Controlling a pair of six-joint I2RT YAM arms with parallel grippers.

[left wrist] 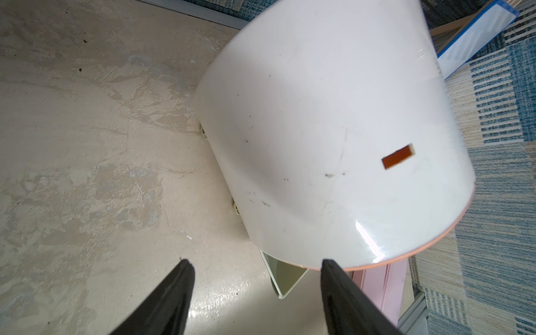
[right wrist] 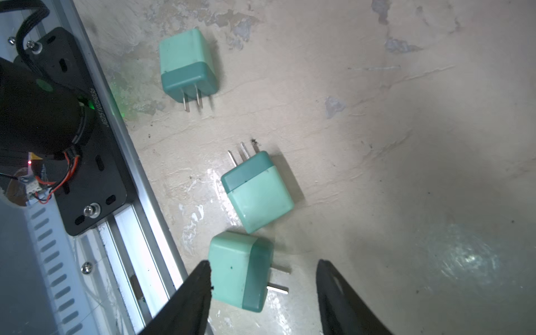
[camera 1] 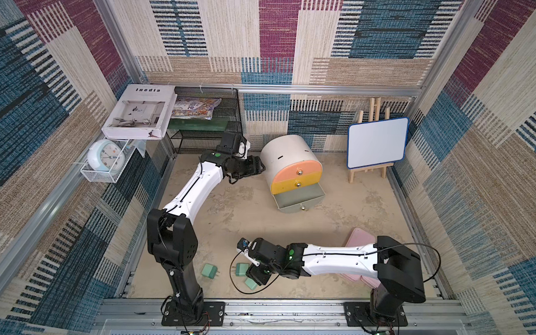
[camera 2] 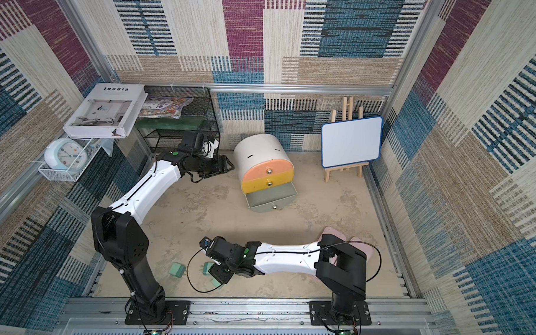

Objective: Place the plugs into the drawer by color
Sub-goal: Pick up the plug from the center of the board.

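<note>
Three mint green plugs lie near the table's front edge: one (camera 1: 209, 271) alone at the left, one (camera 1: 241, 269) beside it, one (camera 1: 251, 283) half under my right gripper (camera 1: 257, 275). The right wrist view shows them (right wrist: 187, 65), (right wrist: 258, 193), (right wrist: 240, 271). The right gripper (right wrist: 264, 263) is open and hovers above the nearest plug; neither finger touches it. The white drawer cabinet (camera 1: 291, 163) has its grey-green bottom drawer (camera 1: 300, 201) pulled out. My left gripper (left wrist: 255, 262) is open and empty beside the cabinet's wall (left wrist: 333, 130).
Flat pink boxes (camera 1: 361, 239) lie under the right arm. A whiteboard on an easel (camera 1: 376, 143) stands at the back right and a black wire rack (camera 1: 207, 123) at the back left. The metal front rail (right wrist: 139, 174) runs close beside the plugs.
</note>
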